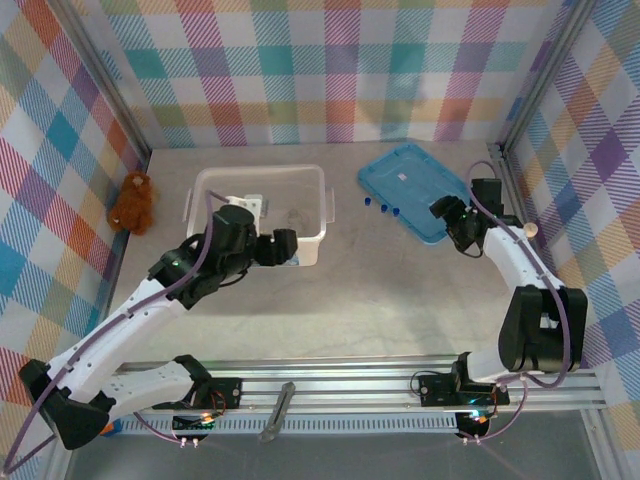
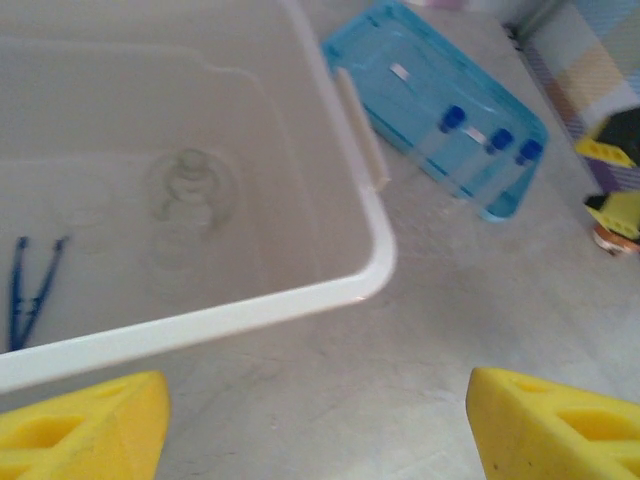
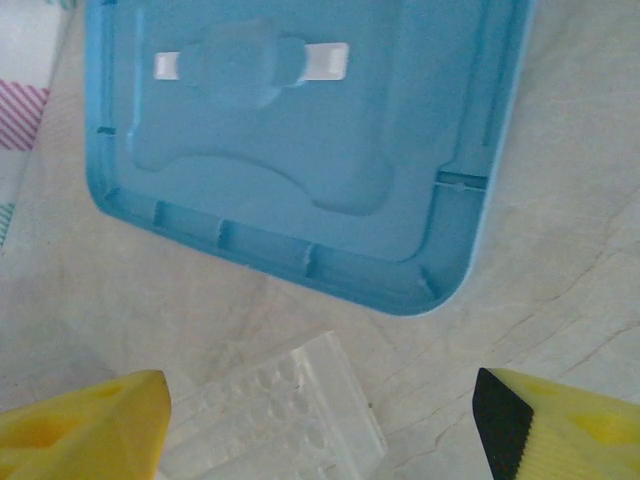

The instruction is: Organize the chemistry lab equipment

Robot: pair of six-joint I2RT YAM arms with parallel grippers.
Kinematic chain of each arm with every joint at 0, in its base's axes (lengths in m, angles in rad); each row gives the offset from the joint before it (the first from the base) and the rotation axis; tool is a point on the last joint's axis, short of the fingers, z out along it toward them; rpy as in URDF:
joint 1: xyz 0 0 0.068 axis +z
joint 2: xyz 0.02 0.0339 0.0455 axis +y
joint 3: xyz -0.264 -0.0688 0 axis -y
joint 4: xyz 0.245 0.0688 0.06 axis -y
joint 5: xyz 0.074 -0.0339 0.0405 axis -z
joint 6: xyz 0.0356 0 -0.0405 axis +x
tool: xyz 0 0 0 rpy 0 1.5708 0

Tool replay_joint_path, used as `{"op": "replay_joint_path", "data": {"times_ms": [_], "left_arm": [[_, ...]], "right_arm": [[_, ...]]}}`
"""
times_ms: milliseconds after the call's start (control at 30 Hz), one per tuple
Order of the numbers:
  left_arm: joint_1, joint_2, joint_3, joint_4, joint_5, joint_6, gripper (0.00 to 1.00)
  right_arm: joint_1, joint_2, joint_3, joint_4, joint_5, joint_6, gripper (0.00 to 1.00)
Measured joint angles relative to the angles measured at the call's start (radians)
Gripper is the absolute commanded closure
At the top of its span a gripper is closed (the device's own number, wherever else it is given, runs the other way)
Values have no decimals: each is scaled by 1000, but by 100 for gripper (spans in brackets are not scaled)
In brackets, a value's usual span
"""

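Left pincer (image 2: 318, 410) hovers spread wide, angled down beside white bin (image 2: 200, 325)

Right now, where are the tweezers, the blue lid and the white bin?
tweezers (image 2: 18, 280), left wrist view, on one leg
blue lid (image 3: 330, 140), right wrist view, on its flat middle
white bin (image 2: 378, 262), left wrist view, on its rim corner

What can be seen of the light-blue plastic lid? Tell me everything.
The light-blue rectangular plastic lid lies flat on the grey table, far right of centre, turned at an angle. It has rounded corners, a raised rim with small ribs, and a moulded central panel flanked by two white tabs. Three thin clear tubes with blue caps lie along its left edge; whether they rest on it or just against it is unclear.
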Motion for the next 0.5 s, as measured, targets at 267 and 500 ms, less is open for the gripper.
{"op": "replay_joint_path", "data": {"times_ms": [267, 500], "left_arm": [[146, -46, -26, -39, 22, 2, 22], [224, -64, -32, -57, 47, 2, 22]], "right_arm": [[-66, 79, -19, 74, -48, 0, 19], [-109, 197, -18, 139, -83, 0, 19]]}}
